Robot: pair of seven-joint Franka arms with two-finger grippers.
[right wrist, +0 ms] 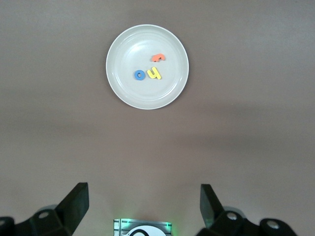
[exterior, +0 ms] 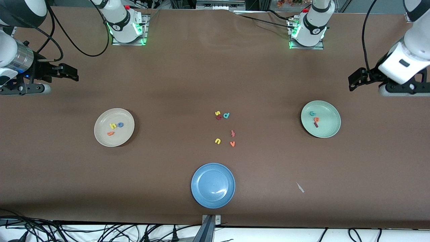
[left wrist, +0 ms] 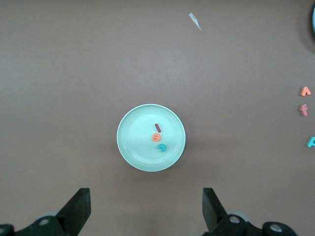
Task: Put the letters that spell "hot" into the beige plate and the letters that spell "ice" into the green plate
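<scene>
Three foam letters lie in the beige plate (exterior: 114,127) toward the right arm's end of the table: a yellow h (exterior: 113,126), a blue ring o (exterior: 120,124) just beside it, and an orange t (exterior: 110,133) nearer the front camera. The green plate (exterior: 320,119), toward the left arm's end, holds a teal c (exterior: 312,113), an orange e (exterior: 316,119) and a dark red i (exterior: 315,124). Both plates are round, shallow and plain. Between them sit leftover letters and a blue plate (exterior: 213,185).

The left wrist view shows the left gripper (left wrist: 145,209) spread wide and empty, up over bare table near the green plate.

In the right wrist view, the right gripper (right wrist: 142,206) hangs equally wide and empty, near the beige plate.
</scene>
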